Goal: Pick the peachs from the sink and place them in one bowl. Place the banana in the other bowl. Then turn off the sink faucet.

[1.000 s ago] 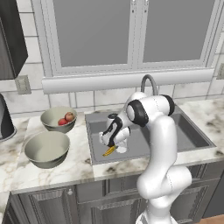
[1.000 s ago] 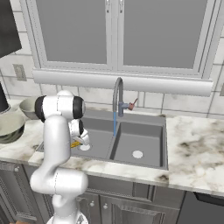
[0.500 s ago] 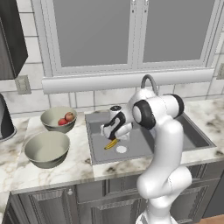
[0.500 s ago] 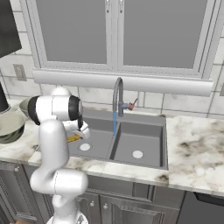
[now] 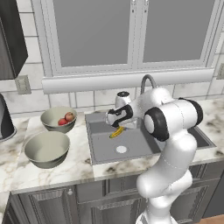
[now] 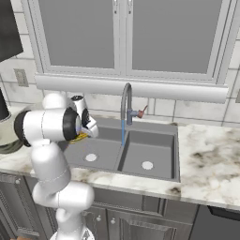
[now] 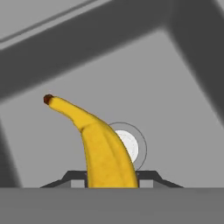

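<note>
- Above the left basin of the sink (image 5: 98,151), the gripper (image 5: 117,127) hangs in the air with the banana (image 5: 116,131) between its jaws.
- From the hand camera, the banana (image 7: 98,144) rises out of the narrow space between the two finger tips (image 7: 146,176), which press on its sides, so the jaws are closed on the fruit.
- Its dark tip points away from the hand, and the white round drain (image 7: 132,146) of the basin lies behind it, far below and not touching it.
- On the counter to the left of the sink stand the two grey-beige bowls, well apart from the gripper.
- Two peaches (image 5: 66,118) lie together in the smaller bowl (image 5: 58,119), the one nearer to the wall.
- Nothing lies in the wider bowl (image 5: 47,149), which stands nearer to the counter's front edge.
- From the right base camera, a thin blue stream of water (image 6: 123,132) falls from the gooseneck faucet (image 6: 126,102) into the sink (image 6: 145,176).
- Part of the banana (image 6: 80,137) shows there as a yellow bit just beside the arm's dark joint.
</note>
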